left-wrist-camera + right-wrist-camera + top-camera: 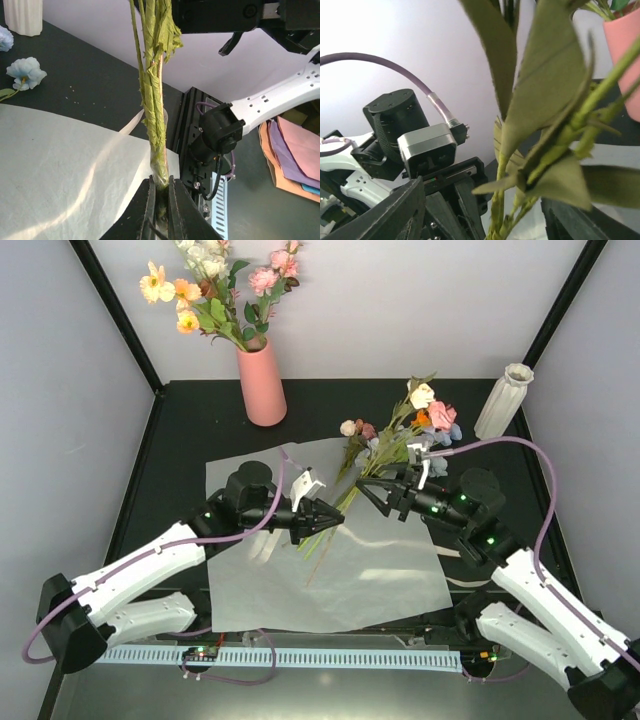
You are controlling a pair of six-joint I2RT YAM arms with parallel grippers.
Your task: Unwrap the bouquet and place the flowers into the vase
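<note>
My left tool (330, 521) is clenched on the lower stems of the flowers (420, 422), holding the bunch at a slant over the white paper (380, 580), which lies spread flat on the dark counter (180, 440). My right tool (368, 495) is released, its jaws straddling the stems farther up without gripping them. The white vase (503, 400) stands upright at the back right, beyond the blooms and not touching them.

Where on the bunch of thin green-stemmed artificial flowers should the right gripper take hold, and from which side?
The bundled green stems, midway, below the leaves, not the soft blooms. The left gripper is shut on the stem ends, so that end is taken. The open right gripper should come from its own side, fingers across the stems.
</note>
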